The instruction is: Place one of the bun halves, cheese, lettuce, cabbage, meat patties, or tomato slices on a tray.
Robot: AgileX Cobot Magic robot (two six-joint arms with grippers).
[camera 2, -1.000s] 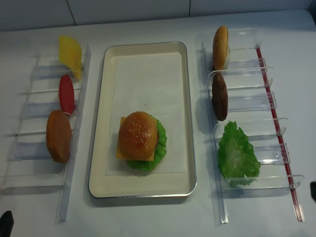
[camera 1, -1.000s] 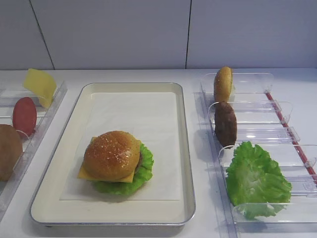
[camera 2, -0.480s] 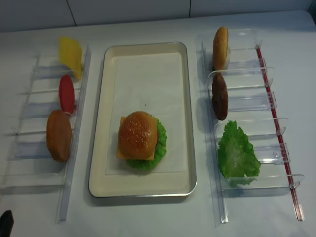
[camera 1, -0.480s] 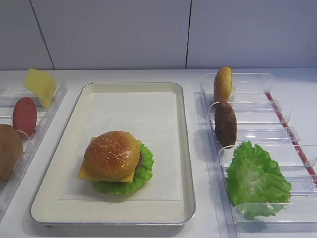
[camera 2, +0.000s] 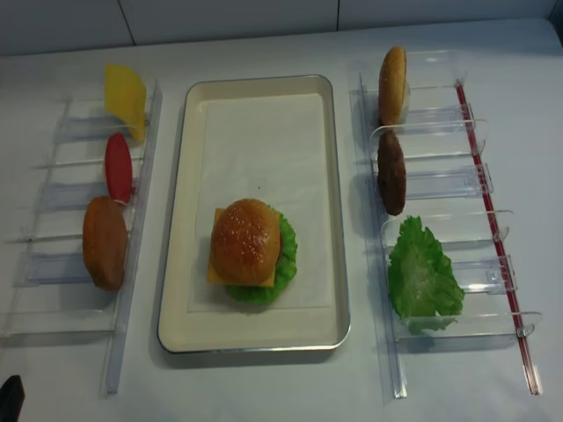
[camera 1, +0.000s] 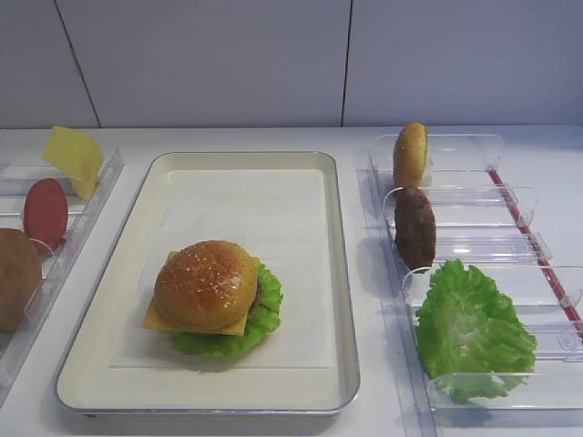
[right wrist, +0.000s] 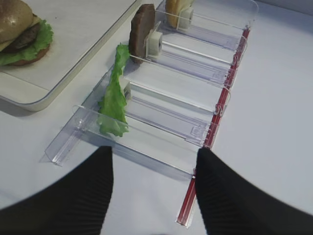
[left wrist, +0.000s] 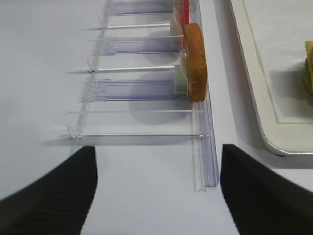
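The metal tray [camera 2: 180, 220] stands in the middle of the white table [camera 2: 281, 391], lined with cream paper. On its near half sits a finished burger: the sesame bun top [camera 2: 245, 241] lies on a cheese slice [camera 2: 214, 271] and a dark patty [right wrist: 27, 36], with lettuce [camera 2: 286, 255] sticking out on the right side. In the right wrist view a bottom bun shows under it.

The clear rack on the right [camera 2: 440, 185] holds three things standing on edge — a bun half [camera 2: 392, 84] at the far end, a meat patty [camera 2: 391, 172] in the next slot, and a lettuce leaf [camera 2: 423, 277] nearest. The clear rack on the left [camera 2: 53, 264] holds a cheese slice [camera 2: 125, 97] at the far end, a tomato slice [camera 2: 118, 166] in the middle, and another bun half [camera 2: 105, 242] nearer.

Both claws hang above the table, apart from everything. The right claw [right wrist: 154, 196] shows two dark fingers with a clear gap between them and nothing in it; the left claw [left wrist: 156, 196] is spread wide, also empty. Only the fingertips are seen in the wrist views — the rest is cut off. In the top view one dark tip is at the bottom left corner.
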